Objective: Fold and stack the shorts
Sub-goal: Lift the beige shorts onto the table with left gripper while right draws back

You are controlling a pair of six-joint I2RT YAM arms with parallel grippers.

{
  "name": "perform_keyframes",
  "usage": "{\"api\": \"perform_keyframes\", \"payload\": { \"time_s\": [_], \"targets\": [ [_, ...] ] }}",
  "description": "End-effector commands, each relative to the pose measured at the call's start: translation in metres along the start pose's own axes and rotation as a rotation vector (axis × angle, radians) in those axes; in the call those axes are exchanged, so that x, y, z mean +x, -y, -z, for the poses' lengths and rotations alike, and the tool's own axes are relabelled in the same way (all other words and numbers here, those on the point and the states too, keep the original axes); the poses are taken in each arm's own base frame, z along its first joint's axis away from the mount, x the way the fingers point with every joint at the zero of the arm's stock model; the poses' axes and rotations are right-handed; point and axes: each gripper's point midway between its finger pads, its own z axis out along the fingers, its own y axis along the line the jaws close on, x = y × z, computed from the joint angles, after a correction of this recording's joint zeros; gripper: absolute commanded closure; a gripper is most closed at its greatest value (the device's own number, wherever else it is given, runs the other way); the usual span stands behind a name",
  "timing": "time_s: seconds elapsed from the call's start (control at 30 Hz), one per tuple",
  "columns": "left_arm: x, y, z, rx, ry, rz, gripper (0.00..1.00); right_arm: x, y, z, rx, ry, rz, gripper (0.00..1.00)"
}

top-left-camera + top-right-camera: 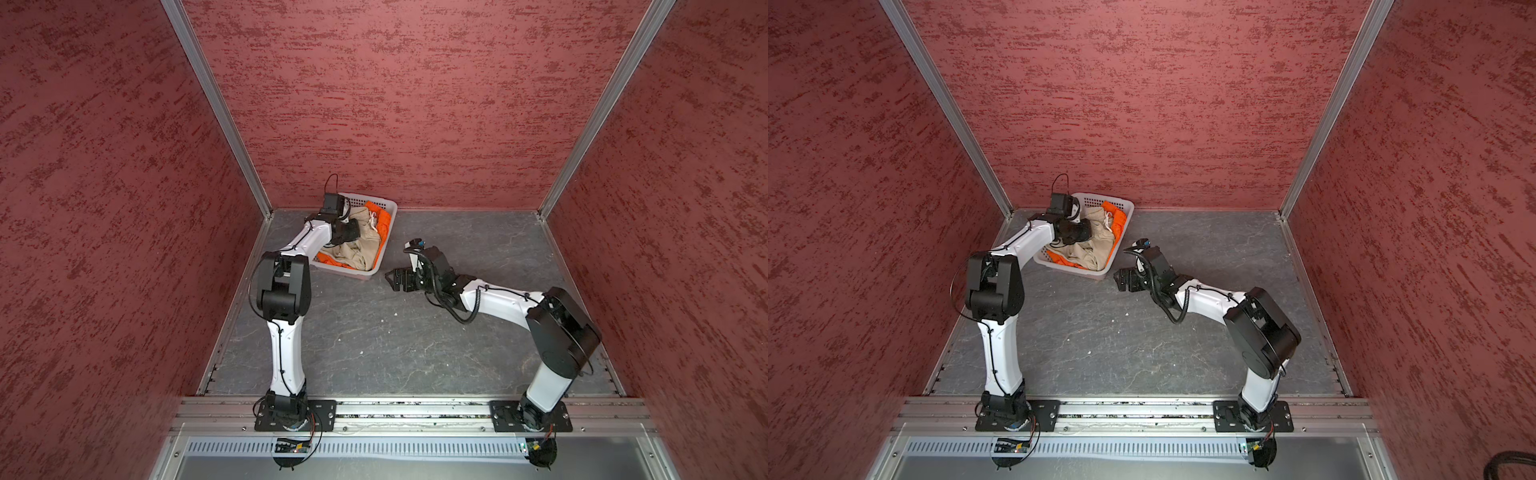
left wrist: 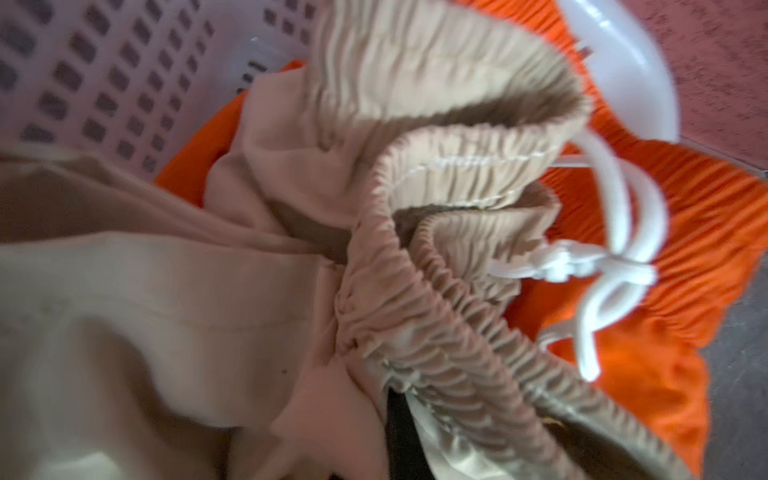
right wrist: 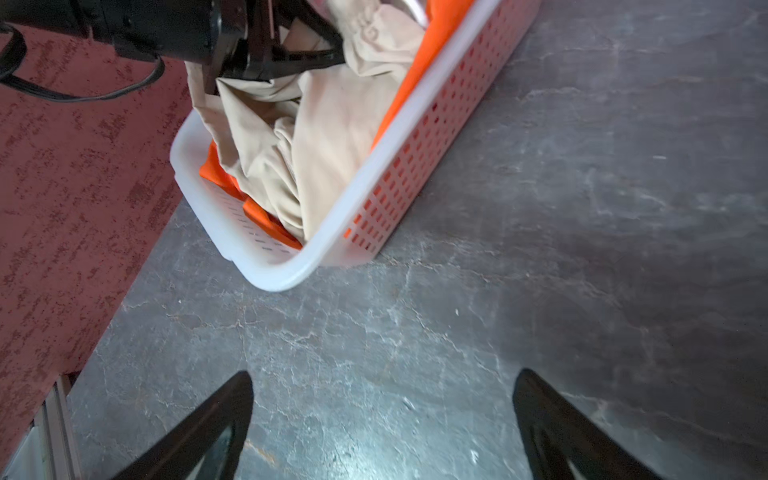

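Beige shorts [image 1: 357, 251] lie crumpled on top of the orange shorts [image 1: 385, 217], both inside the white perforated basket [image 1: 345, 270] at the far left of the grey tabletop [image 1: 374, 345] (orange shows only along the right wall and the near end; the gathered beige waistband and white drawstring [image 2: 623, 208] fill the left wrist view, blurred). Left gripper [image 3: 337, 55] reaches down into the basket, its fingers pressed together on a fold of the beige cloth. Right gripper [image 3: 384, 374] hovers low over bare tabletop just beside the basket's near corner, fingers [image 3: 224, 419] spread wide, empty.
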Motion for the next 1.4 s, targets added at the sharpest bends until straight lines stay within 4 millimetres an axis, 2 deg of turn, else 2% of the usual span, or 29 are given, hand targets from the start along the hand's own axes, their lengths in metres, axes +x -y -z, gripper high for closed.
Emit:
{"api": "perform_keyframes", "payload": {
  "time_s": [0.0,0.17,0.27,0.37,0.43,0.53,0.63,0.7,0.83,0.97,1.0,1.03,1.13,1.23,1.3,1.37],
  "targets": [
    [0.006,-0.046,0.012,-0.087,0.020,0.120,0.94,-0.005,0.012,0.012,0.050,0.033,-0.018,0.01],
    [0.026,-0.109,0.030,-0.184,0.021,0.232,0.94,0.003,0.019,0.014,0.062,0.020,-0.031,0.01],
    [0.033,-0.138,0.047,-0.222,0.036,0.278,0.95,0.002,0.019,0.015,0.059,0.023,-0.036,0.01],
    [0.028,-0.154,0.066,-0.226,0.073,0.314,0.95,-0.002,0.015,0.014,0.047,0.030,-0.037,0.01],
    [0.020,-0.151,0.078,-0.211,0.095,0.296,0.94,-0.006,0.011,0.013,0.033,0.035,-0.035,0.01],
    [-0.002,-0.122,0.100,-0.128,0.141,0.234,0.94,-0.023,0.000,0.017,0.008,0.061,-0.026,0.01],
    [-0.027,-0.071,0.137,-0.021,0.228,0.129,0.94,-0.046,-0.010,0.030,-0.010,0.108,-0.012,0.01],
    [-0.045,-0.033,0.171,0.055,0.301,0.052,0.94,-0.064,-0.013,0.043,-0.013,0.150,-0.004,0.01],
    [-0.068,0.031,0.240,0.180,0.436,-0.101,0.94,-0.093,-0.013,0.073,-0.020,0.224,0.001,0.02],
    [-0.074,0.091,0.311,0.301,0.574,-0.270,0.94,-0.122,-0.001,0.108,-0.008,0.286,-0.002,0.02],
    [-0.073,0.104,0.326,0.329,0.600,-0.312,0.94,-0.125,0.005,0.110,0.003,0.290,-0.006,0.02],
    [-0.071,0.118,0.341,0.353,0.627,-0.354,0.93,-0.137,0.003,0.128,-0.004,0.330,-0.002,0.02],
    [-0.060,0.156,0.379,0.428,0.677,-0.460,0.92,-0.155,0.012,0.153,0.006,0.379,-0.009,0.01],
    [-0.045,0.186,0.399,0.508,0.688,-0.522,0.92,-0.166,0.024,0.173,0.030,0.410,-0.023,0.02],
    [-0.035,0.197,0.394,0.527,0.667,-0.549,0.91,-0.169,0.036,0.184,0.062,0.421,-0.033,0.02],
    [-0.023,0.203,0.373,0.529,0.614,-0.559,0.90,-0.168,0.050,0.195,0.116,0.426,-0.044,0.02]
  ]
}}
